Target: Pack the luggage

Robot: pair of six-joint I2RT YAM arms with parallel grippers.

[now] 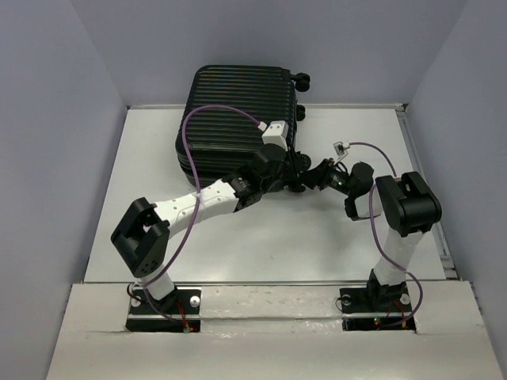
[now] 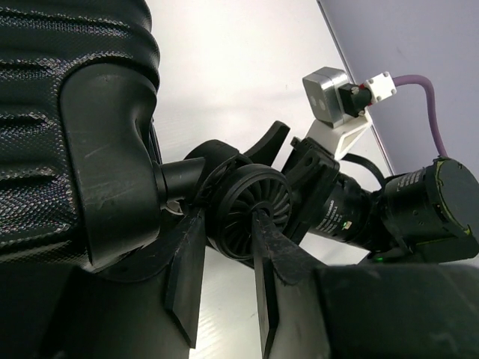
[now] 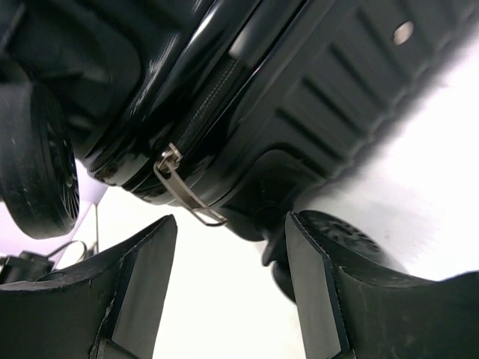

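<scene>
Two jaw pairs working at luggage (image 1: 230, 134) corner: left jaws straddling wheel (image 2: 251, 209), grip uncertain; right jaws gaping just short of zip pull (image 3: 174, 170).

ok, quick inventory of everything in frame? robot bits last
luggage: one, black ribbed hard shell, closed, lying flat at the far middle of the table
caster wheels: four, black, two at the case's far right corner, two at its near right corner by the grippers
zip pull: one, silver, hanging from the zip at the seam
table: one, white, under everything
cables: two, purple, one along each arm
arms: two, white and black, both reaching to the case's near right corner
left gripper: black, fingers either side of a near wheel, grip unclear
right gripper: black, open, empty, facing the zip pull
</scene>
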